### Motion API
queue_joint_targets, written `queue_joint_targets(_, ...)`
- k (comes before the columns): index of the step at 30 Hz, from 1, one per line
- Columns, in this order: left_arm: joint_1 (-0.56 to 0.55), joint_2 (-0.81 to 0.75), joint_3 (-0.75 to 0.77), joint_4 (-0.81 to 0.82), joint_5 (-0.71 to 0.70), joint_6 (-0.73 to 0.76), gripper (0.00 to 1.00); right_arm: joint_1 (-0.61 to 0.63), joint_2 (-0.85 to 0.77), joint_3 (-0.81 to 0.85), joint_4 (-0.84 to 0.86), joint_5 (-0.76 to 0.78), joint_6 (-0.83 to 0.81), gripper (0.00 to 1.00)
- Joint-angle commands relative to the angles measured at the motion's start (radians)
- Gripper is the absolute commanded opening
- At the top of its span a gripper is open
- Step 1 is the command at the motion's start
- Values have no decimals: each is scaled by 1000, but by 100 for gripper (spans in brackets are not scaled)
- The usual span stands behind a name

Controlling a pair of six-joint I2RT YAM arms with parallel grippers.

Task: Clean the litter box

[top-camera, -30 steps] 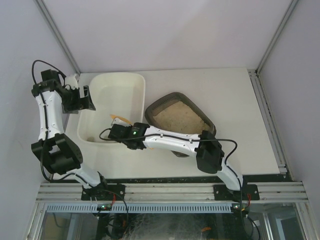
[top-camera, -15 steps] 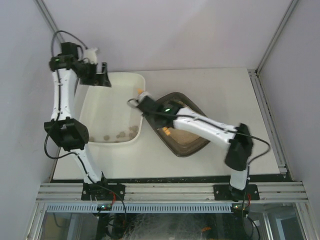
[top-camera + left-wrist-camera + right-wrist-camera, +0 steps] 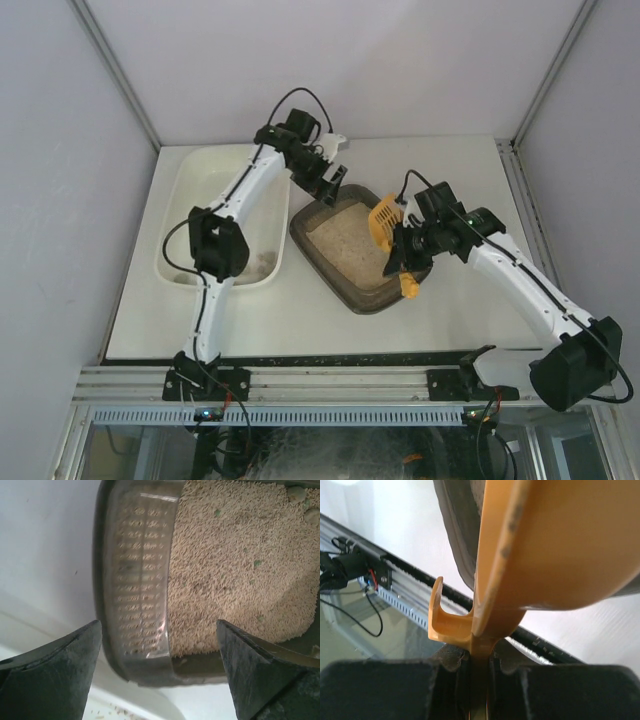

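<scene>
Now | my right pincer (image 3: 406,258) clamps scoop (image 3: 385,222) at litter box (image 3: 365,303) rim; left pincer (image 3: 330,185) agape | risk: tilt spills litter (image 3: 345,245) onto worktop (image 3: 480,180).

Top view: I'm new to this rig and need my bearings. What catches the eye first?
The orange scoop, clamped by its handle in the right gripper, stands out over the right side of the litter box at mid-table. The left gripper hangs open over the box's far corner, and a white tub sits just left of it.
</scene>
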Motion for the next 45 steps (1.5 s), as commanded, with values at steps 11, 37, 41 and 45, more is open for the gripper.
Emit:
queue_joint_targets(11, -54, 113, 4, 97, -130, 96, 100, -77, -101, -186, 129, -203, 74, 0)
queue_joint_targets(37, -15, 13, -254, 243, -2, -100, 91, -95, 447, -34, 192, -472, 291, 0)
queue_joint_targets(41, 5, 0, -242, 222, 59, -110, 91, -81, 491, -7, 253, -461, 337, 0)
queue_joint_targets(45, 16, -22, -239, 192, 139, -117, 91, -72, 526, -1, 309, -450, 360, 0)
